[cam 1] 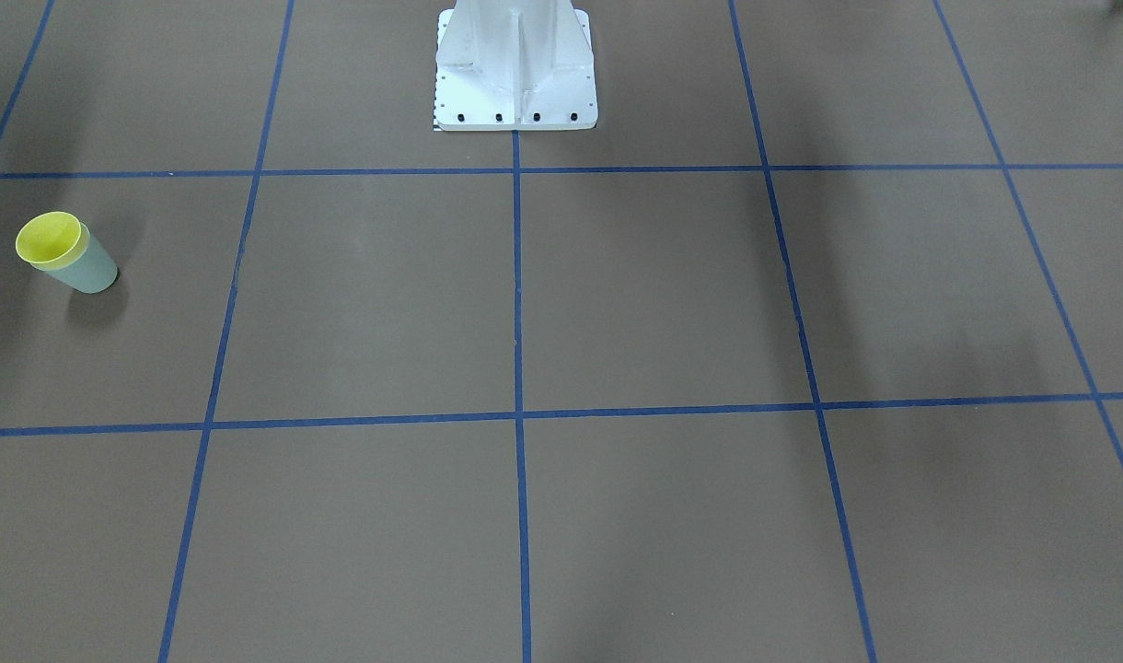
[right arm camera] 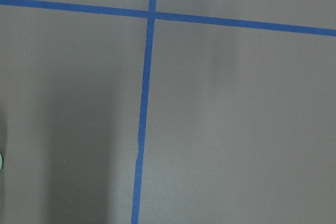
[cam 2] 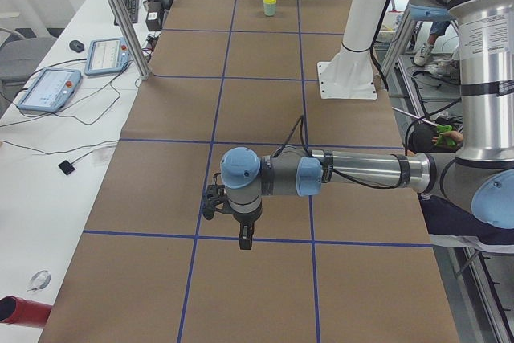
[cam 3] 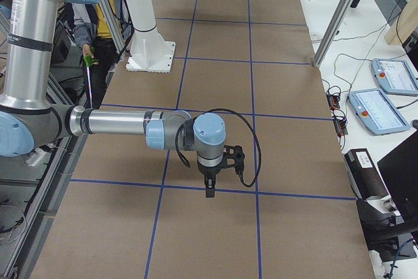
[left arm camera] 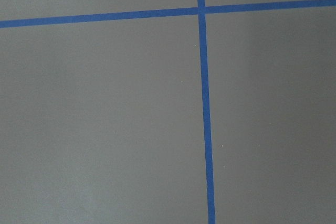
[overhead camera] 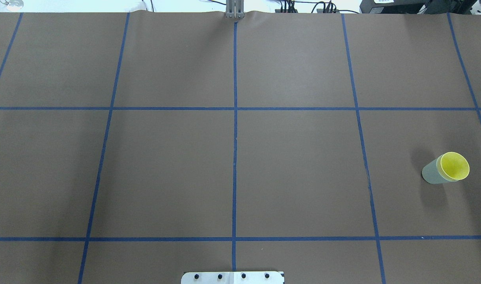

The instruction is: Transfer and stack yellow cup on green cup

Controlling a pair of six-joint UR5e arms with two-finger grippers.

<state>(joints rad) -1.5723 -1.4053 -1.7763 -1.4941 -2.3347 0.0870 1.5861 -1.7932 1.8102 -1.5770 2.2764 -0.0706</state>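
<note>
The left claw [cam 2: 244, 240] hangs pointing down above the table [overhead camera: 291, 173], as does the right claw [cam 3: 209, 191]. I cannot tell whether either is apart or together. The yellow cup [overhead camera: 455, 165] sits nested in the green cup [overhead camera: 430, 174], upright near the table's right edge.

Brown counter [overhead camera: 295, 169], gridded with blue tape lines [overhead camera: 235, 157]. Seen from overhead, the green cup [overhead camera: 431, 173] stands at three o'clock with the yellow cup [overhead camera: 455, 165] nested inside it. A white base plate [overhead camera: 232, 277] sits at six o'clock.

Bright, even light; soft shadows.
</note>
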